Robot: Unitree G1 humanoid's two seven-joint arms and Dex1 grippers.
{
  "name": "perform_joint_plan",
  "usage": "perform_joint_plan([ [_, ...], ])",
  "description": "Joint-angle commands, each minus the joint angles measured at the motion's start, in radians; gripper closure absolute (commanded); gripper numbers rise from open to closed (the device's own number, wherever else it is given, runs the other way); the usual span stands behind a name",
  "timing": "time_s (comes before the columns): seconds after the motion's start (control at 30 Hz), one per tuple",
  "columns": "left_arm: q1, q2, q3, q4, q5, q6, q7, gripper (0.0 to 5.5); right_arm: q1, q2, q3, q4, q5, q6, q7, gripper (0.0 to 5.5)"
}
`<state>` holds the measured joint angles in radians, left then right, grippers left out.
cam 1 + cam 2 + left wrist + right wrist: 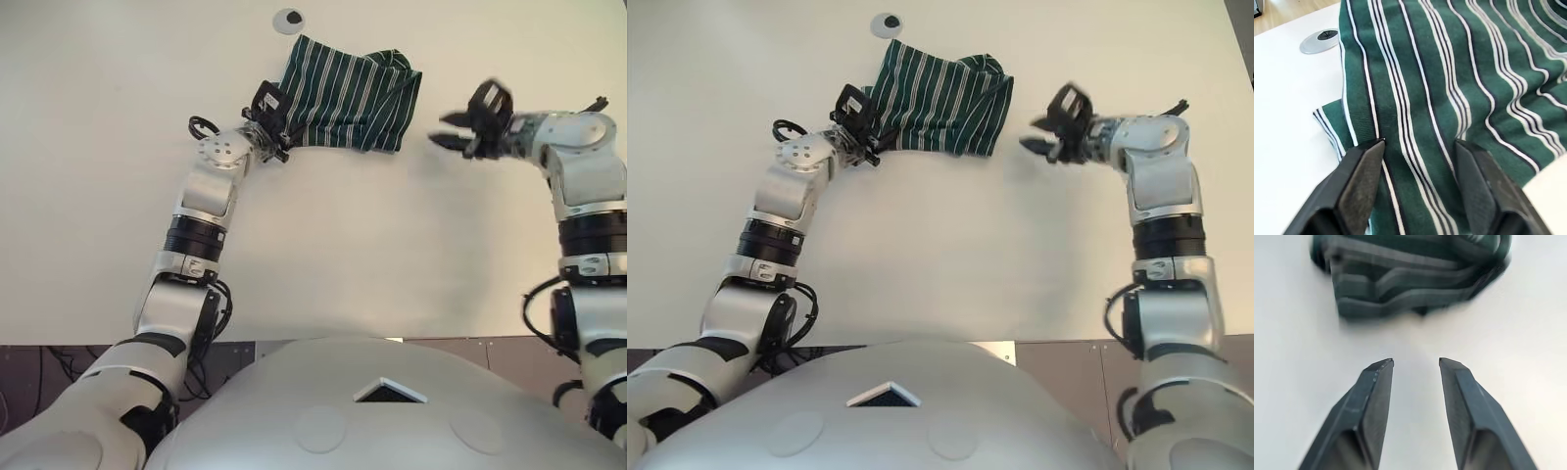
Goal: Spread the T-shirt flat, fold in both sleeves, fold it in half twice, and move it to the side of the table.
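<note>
I am looking at the T-shirt [343, 93] lying folded into a compact green striped bundle on the far part of the white table [323, 255], just beside a round grey cable port [288, 20]. The left gripper [276, 125] is sitting at the bundle's near left corner. In the left wrist view its dark fingers [1364, 176] are standing moderately apart over the striped cloth, which is running flat between them (nothing is being pinched, as far as I can see). A small edge of fabric is poking out from under the top layer on that side. The right gripper [443, 131] is hovering over bare table to the right of the shirt, near it but clear of it, pointing toward it. Its fingers [1371, 396] are spread narrowly and holding nothing.
</note>
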<state>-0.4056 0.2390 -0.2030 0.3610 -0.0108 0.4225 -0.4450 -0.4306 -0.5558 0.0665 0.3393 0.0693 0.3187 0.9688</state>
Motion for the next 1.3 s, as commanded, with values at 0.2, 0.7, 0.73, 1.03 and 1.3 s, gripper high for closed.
perform_joint_plan([
  [0.2, 0.019, -0.058, 0.135, -0.088, -0.120, -0.207, -0.006, 2.97, 0.025, 0.212, -0.194, -0.075, 0.157, 0.027, -0.321, 4.57],
  [0.7, -0.262, -0.125, 0.041, 0.484, -0.005, -0.283, -0.049, 1.79, 0.003, 0.303, -0.221, 0.000, 0.242, 0.008, -0.435, 4.63],
  [0.73, -0.273, -0.125, 0.032, 0.535, 0.010, -0.285, -0.059, 1.79, 0.001, 0.301, -0.220, 0.011, 0.244, 0.007, -0.436, 4.63],
  [1.03, -0.456, -0.238, 0.033, 0.789, 0.021, -0.236, -0.163, 1.79, -0.065, 0.294, -0.179, 0.015, 0.228, 0.011, -0.455, 4.63],
  [1.3, -0.437, -0.228, 0.162, 0.559, -0.035, -0.422, -0.003, 1.76, -0.076, 0.318, -0.157, -0.038, 0.274, 0.042, -0.430, 4.47],
])
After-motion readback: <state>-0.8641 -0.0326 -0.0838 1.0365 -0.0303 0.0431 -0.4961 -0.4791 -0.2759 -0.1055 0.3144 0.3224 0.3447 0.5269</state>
